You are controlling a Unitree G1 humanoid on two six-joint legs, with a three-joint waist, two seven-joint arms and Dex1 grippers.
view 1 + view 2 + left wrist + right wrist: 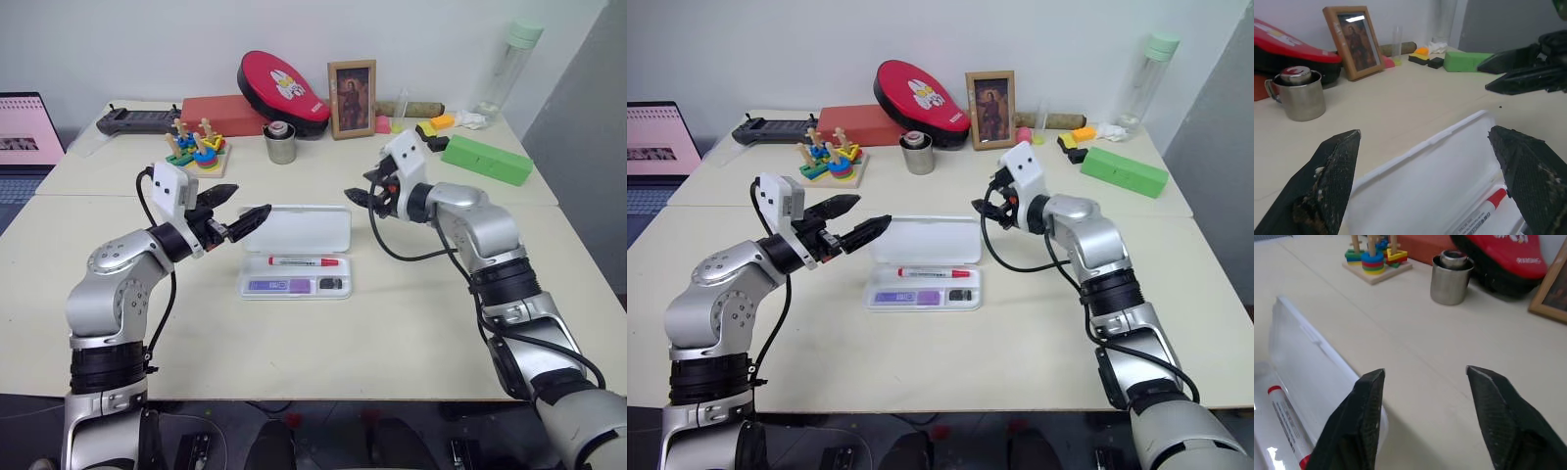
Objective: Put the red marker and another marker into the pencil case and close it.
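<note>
Lying in the tray of the open white plastic hinged pencil case (pixel 295 276), the flat purple marker (pixel 278 285) and slim white red-capped marker (pixel 304 261) are stowed; only closing remains. Left gripper (pixel 238 212) gapes empty beside the raised lid; right gripper (pixel 359 194), part-open and empty, hovers behind it.

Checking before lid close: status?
Left gripper open, empty. Right gripper open beside lid. Red marker, purple marker inside pencil case, lid up. Nothing blocking.

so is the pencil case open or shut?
Open: the pencil case has its lid raised behind the tray, red marker and purple marker showing inside.
</note>
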